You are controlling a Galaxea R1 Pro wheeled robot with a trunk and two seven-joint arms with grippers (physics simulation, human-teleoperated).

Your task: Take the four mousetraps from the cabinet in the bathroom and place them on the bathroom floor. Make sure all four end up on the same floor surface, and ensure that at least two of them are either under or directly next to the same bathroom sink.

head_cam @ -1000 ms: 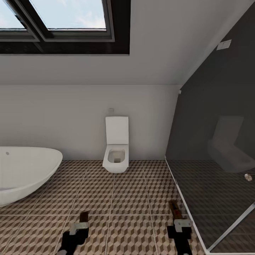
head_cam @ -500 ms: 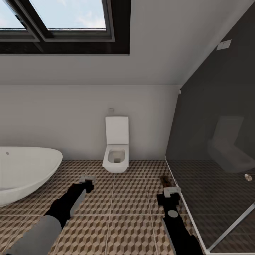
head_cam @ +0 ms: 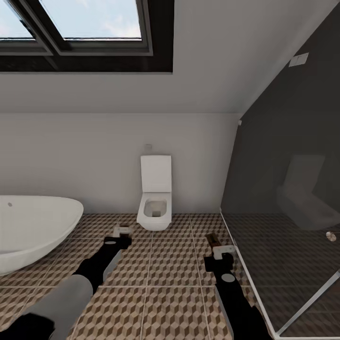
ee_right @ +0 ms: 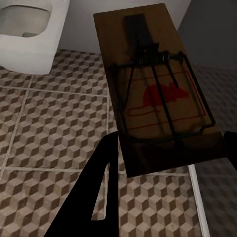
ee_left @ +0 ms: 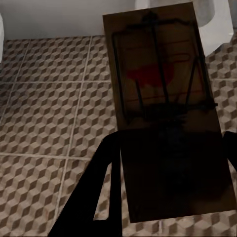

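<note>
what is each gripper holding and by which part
Each holds a mousetrap by one short end: left gripper its mousetrap, right gripper its mousetrap.

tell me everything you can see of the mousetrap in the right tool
The mousetrap is a flat brown wooden board carrying dark wire and a spring, with a red mouse mark printed on it. The right tool is shut on one end, holding it roughly level above the cube-patterned floor, near the toilet.
</note>
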